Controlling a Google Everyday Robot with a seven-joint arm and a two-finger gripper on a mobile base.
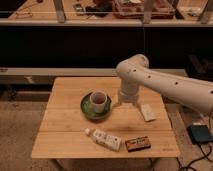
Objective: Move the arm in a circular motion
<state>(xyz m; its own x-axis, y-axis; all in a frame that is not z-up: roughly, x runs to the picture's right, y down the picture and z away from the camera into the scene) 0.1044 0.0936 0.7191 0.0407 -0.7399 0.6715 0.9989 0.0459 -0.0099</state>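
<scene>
Robot arm [170, 86], glossy white, thick rounded tubular segments with small dark dots. Enters from the right edge, slants up and left over the right rear corner of the counter to a bulbous elbow, then turns straight down. Narrower pale tip ends in the pincer [128, 100], high over the boards near the middle of the counter, just beside the plate on its right. Pincer open.

Rectangular counter of light wooden planks [60, 135], seen from the front and above. Carries:
- round green plate [88, 112], roughly centre
- white cup [98, 101], upright on that plate, dark inside
- flat white rectangular block [148, 112], lying right of the plate, below and right of the pincer, near it but apart
- small white container with pale markings [105, 139], lying on its side near the front edge
- dark brown flat packet with an orange stripe [137, 144], just beside the white container on its right, also near the front edge

Off the counter: dark blue-grey box [200, 133] on the speckled floor at right, black cable trailing from it. Behind: pale horizontal rail, dark gap above it, then a shelf with clutter too blurred to name.
</scene>
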